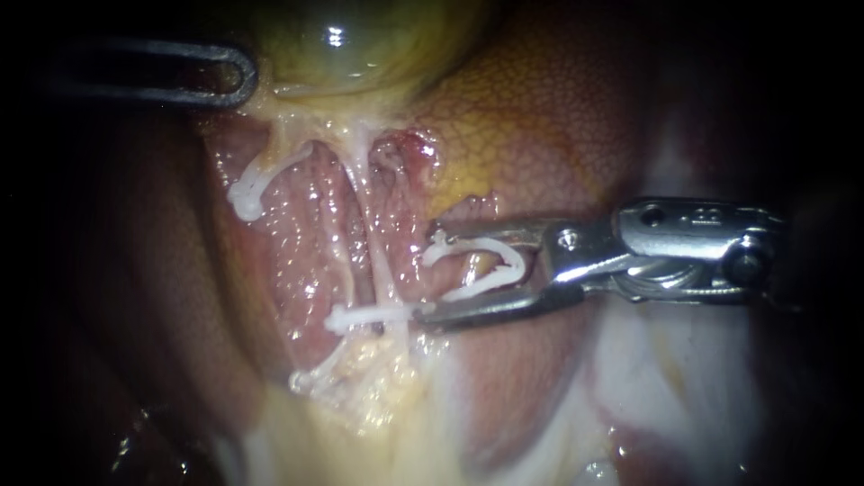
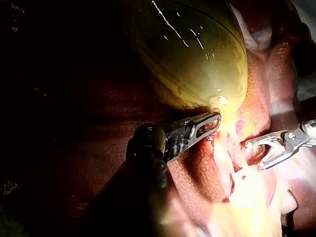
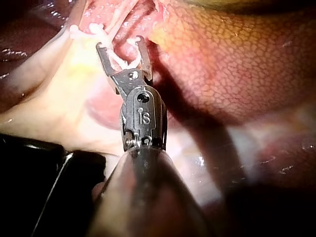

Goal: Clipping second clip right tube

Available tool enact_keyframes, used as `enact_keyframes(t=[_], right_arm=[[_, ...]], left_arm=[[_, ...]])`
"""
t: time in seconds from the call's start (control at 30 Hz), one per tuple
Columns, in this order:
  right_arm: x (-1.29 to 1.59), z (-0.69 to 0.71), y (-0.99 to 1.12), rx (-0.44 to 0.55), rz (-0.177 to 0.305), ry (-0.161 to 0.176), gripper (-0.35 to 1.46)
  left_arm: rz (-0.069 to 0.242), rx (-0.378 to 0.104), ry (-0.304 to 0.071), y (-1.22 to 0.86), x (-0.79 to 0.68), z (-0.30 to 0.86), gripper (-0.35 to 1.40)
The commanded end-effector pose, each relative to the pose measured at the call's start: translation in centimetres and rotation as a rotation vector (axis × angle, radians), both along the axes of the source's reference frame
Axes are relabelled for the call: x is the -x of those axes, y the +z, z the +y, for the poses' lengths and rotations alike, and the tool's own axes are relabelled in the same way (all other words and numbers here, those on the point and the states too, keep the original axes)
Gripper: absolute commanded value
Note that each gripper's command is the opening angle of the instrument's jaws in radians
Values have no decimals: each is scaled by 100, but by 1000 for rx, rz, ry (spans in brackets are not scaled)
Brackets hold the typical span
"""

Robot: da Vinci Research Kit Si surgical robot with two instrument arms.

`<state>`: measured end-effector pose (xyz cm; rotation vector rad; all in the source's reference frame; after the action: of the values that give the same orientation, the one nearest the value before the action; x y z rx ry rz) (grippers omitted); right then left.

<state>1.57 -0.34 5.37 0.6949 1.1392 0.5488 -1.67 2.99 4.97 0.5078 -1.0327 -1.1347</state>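
The right tube (image 1: 373,252) runs down from the gallbladder (image 1: 360,45) and carries a white clip (image 1: 369,317) across its lower end. My right instrument (image 1: 430,274) holds an open white clip (image 1: 486,265) between its spread jaws, just right of the tube and not around it. Its lower jaw tip lies by the end of the placed clip. The right wrist view shows the same instrument (image 3: 121,45) with the loaded clip (image 3: 122,60). My left instrument (image 1: 243,76) grips tissue at the gallbladder's neck, as the left wrist view shows (image 2: 215,121).
The left tube bears another white clip (image 1: 247,193). Mottled liver (image 1: 558,117) lies above and behind the right instrument. Pale yellow fatty tissue (image 1: 369,378) spreads below the tubes. The gallbladder (image 2: 192,49) bulges ahead of the left instrument.
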Motion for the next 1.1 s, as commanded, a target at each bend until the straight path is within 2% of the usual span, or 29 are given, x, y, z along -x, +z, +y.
enact_keyframes(t=[0.03, 0.33, 0.43, 0.7, 0.8, 1.1], right_arm=[[-2, 1, 1, -5, 3, 2, 50], [-23, 2, 8, -61, 39, 13, 50], [-30, 0, 12, -93, 64, 16, 50], [-39, -4, 19, -181, 167, 18, 49], [-41, -7, 21, -195, 204, 5, 49], [-46, -18, 26, -249, 364, -28, 46]], left_arm=[[0, 0, 0, 0, 0, 0, -35], [-1, 0, 1, 0, 1, -1, -35], [0, 0, 0, 0, 2, -1, -35], [0, 0, 0, 0, 3, -2, -35], [0, 0, 0, 0, 3, -2, -35], [-1, 0, 0, 0, 5, -2, -35]])
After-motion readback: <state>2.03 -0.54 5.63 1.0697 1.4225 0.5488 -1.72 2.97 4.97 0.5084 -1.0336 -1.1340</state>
